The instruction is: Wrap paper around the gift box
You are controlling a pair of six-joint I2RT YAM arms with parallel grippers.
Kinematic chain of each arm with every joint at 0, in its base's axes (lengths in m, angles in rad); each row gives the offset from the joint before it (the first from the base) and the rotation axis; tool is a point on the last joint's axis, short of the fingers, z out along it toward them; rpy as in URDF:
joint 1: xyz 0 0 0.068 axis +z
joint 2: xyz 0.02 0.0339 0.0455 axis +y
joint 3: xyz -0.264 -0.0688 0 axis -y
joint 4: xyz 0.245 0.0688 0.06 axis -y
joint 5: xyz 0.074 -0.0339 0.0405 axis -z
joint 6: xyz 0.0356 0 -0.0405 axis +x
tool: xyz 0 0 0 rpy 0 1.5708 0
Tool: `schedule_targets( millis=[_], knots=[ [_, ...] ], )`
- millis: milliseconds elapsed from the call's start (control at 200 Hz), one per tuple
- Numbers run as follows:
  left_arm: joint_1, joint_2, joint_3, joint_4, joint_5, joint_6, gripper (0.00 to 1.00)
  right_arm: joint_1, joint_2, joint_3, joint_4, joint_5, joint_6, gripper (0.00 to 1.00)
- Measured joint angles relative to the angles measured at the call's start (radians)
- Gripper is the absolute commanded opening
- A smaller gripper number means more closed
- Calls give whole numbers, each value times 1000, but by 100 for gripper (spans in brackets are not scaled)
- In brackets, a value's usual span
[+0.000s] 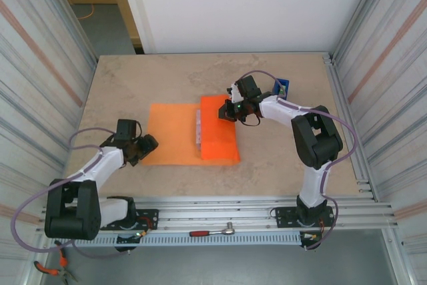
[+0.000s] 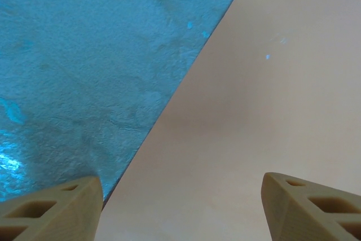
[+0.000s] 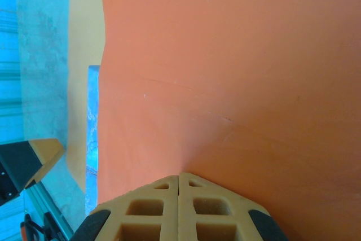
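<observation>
Where paper (image 1: 172,139) covers the gift box (image 1: 198,127), the right tool (image 3: 179,178) rests closed.

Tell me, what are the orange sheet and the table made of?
The orange sheet looks like thin matte paper: it folds flat and shows faint creases in the right wrist view. The table looks like smooth beige stone or a stone-print laminate, going by its mottled blotches; I cannot tell which.
</observation>
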Motion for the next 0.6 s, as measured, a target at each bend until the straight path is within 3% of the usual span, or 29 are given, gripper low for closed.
schedule_targets(
  millis=[215, 356, 471, 596],
  knots=[
    [-3, 39, 10, 6, 16, 20, 74, 0, 0, 0, 0, 0, 0, 0],
    [-66, 42, 12, 42, 1, 34, 74, 0, 0, 0, 0, 0, 0, 0],
    [-124, 73, 13, 134, 67, 37, 75, 0, 0, 0, 0, 0, 0, 0],
    [-130, 112, 27, 185, 113, 51, 75, 0, 0, 0, 0, 0, 0, 0]
  ],
)
